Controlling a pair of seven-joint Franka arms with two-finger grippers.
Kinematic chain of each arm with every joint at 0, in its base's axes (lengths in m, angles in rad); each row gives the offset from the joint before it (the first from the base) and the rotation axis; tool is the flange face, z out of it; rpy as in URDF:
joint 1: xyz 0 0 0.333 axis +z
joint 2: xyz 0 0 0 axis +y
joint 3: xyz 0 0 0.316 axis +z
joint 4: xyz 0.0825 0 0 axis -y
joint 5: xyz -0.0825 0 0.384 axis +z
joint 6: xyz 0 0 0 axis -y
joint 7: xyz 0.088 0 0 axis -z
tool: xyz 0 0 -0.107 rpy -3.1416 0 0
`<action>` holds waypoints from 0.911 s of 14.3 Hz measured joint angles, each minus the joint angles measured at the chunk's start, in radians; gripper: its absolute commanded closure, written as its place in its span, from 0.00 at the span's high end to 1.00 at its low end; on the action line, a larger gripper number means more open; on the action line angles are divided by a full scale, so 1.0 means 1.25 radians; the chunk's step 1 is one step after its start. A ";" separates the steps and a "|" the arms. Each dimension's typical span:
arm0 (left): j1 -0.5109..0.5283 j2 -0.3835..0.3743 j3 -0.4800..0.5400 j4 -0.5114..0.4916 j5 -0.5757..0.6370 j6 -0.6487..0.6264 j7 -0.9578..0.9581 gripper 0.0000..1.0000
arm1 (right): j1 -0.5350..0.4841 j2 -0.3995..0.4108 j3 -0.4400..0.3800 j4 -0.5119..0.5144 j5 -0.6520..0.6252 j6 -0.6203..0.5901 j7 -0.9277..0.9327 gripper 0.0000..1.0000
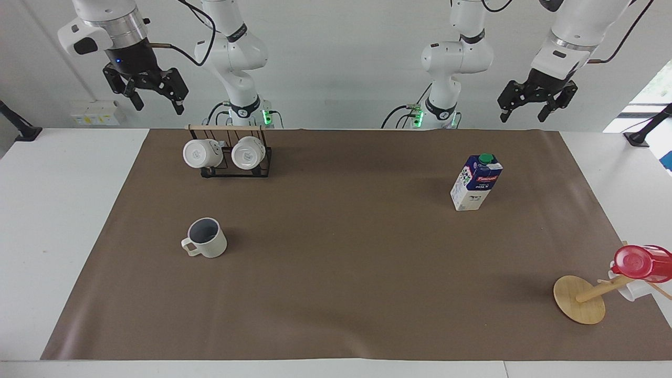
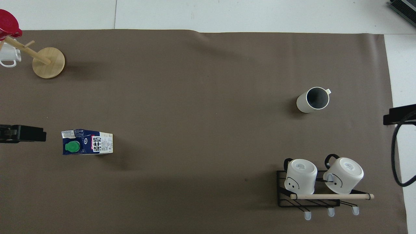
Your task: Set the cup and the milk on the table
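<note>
The cream-white cup (image 1: 207, 238) (image 2: 312, 99) stands upright on the brown mat (image 1: 336, 273) of the white table (image 1: 63, 210), toward the right arm's end. The milk (image 1: 476, 182) (image 2: 87, 142), a white and dark blue carton with a green cap, stands upright on the mat toward the left arm's end. My right gripper (image 1: 157, 106) hangs open and empty high above the table edge beside the mug rack. High over the mat's edge at the left arm's end, my left gripper (image 1: 524, 116) is open and empty too. Neither gripper touches anything.
A black wire rack (image 1: 234, 167) (image 2: 308, 200) with two white mugs sits nearer to the robots than the cup. A round wooden disc with a peg (image 1: 579, 299) (image 2: 48, 62) carries a red cup (image 1: 641, 262) (image 2: 8, 27) at the mat's corner by the left arm's end.
</note>
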 measured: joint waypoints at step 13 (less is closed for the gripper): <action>0.000 0.001 0.002 0.000 0.000 -0.016 0.000 1.00 | 0.000 0.000 0.000 0.000 0.000 0.000 0.000 1.00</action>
